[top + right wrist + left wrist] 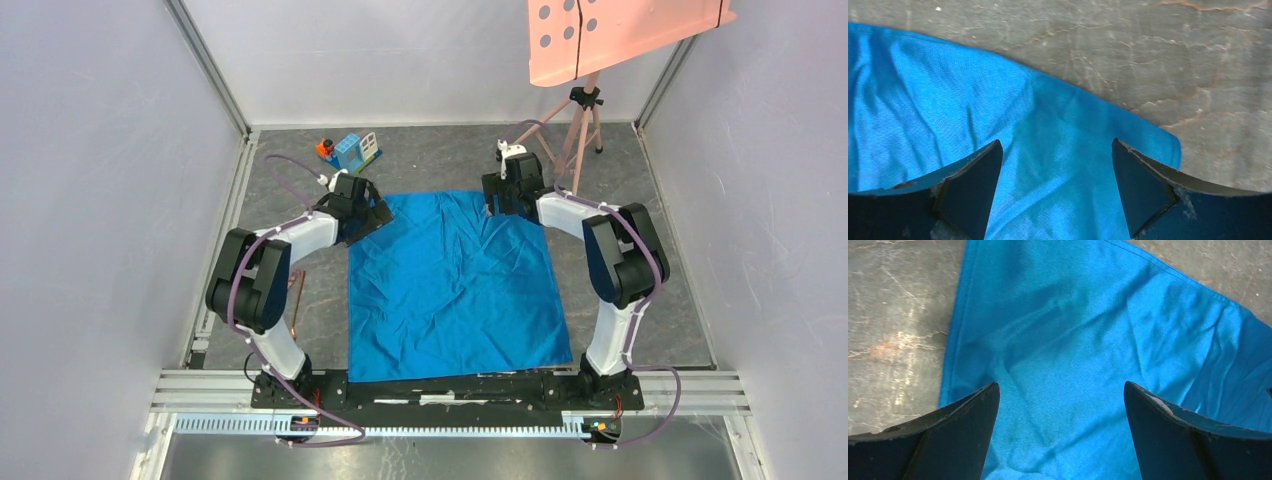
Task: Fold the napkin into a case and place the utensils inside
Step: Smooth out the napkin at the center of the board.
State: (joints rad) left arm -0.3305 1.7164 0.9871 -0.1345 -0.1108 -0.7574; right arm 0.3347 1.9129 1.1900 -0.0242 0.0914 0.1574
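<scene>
Counter [440, 160]: grey, mottled w/ pale cracks and scuffs, walled on 3 sides.

Napkin [455, 285]: bright blue, spread flat and unfolded in the centre, roughly rect., long axis running near-to-far. Near edge lies at the counter's near edge. A few soft wrinkles, mostly in the far half; far right corner slightly rounded.

Toy block house [357, 151]: blue and white, far left, apart from the napkin. A small orange item [324, 149] sits just beside it, on its left.

Tripod [580, 130]: pink legs, far right, standing on the counter.

Utensil [296, 305]: thin copper handle, left of the napkin, partly hidden; can't tell spoon or fork.
</scene>
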